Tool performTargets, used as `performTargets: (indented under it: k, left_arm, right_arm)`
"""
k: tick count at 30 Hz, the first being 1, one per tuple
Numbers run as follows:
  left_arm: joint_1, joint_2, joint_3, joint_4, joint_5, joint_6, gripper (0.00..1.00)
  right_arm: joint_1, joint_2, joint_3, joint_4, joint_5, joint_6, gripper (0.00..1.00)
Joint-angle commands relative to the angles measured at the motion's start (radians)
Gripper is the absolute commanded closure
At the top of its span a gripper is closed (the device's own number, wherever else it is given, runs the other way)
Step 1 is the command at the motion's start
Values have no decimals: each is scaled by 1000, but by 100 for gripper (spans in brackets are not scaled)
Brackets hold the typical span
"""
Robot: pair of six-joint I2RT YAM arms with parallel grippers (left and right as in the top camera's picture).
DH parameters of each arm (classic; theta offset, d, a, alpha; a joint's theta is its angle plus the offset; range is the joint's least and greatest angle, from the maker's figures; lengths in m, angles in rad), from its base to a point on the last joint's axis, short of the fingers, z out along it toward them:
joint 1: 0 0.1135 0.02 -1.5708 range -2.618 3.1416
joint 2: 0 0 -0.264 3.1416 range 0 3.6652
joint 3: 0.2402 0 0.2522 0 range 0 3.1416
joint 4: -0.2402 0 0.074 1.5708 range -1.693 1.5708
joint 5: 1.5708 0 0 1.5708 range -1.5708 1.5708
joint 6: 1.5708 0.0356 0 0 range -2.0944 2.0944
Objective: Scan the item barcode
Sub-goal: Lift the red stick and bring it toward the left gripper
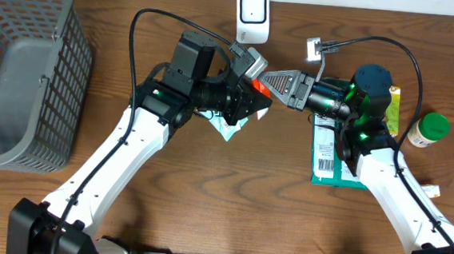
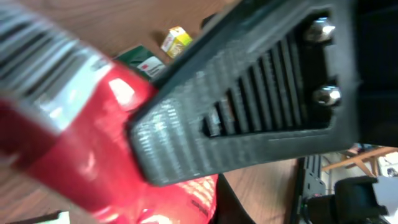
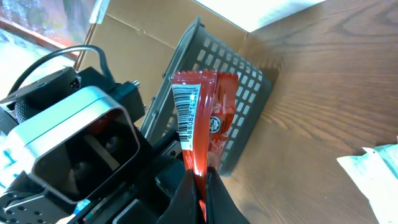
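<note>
From where I stand, the red sachet (image 1: pixel 255 86) hangs in the air between the two arms, not far from the white scanner (image 1: pixel 252 15) that sits at the far edge of the table. The right gripper (image 3: pixel 200 180) is pinched tight on the sachet's lower end. The left gripper (image 1: pixel 253 98) looks clamped on the same packet too, with one black finger lying flat across the red foil. The barcode (image 3: pixel 186 115) runs along one long edge, clear of the right fingers.

To my eye the step in hand is passing the sachet from the right gripper to the left. To do it well, the right gripper should now let go and leave the left to carry the sachet, so the foil isn't tugged or creased between them. The grip should stay off the bars, so the printed edge can later be turned square to the scanner's window and held flat and steady there.
</note>
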Motion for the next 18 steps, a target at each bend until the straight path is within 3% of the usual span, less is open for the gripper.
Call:
performTargets:
  k: [1, 6, 11, 18]
  left_arm:
    - [2, -3, -5, -11, -84, -12, 93]
    - [3, -3, -5, -38, -147, -65, 93]
    - [3, -3, -5, -72, -146, -65, 93]
    - [2, -3, -5, -113, -119, -62, 93]
  right_arm:
    - [6, -3, 2, -4, -13, -68, 99]
    - [6, -3, 2, -4, -13, -122, 76]
    - [5, -3, 2, -95, 44, -190, 65]
    - [19, -2, 2, -161, 63, -298, 63]
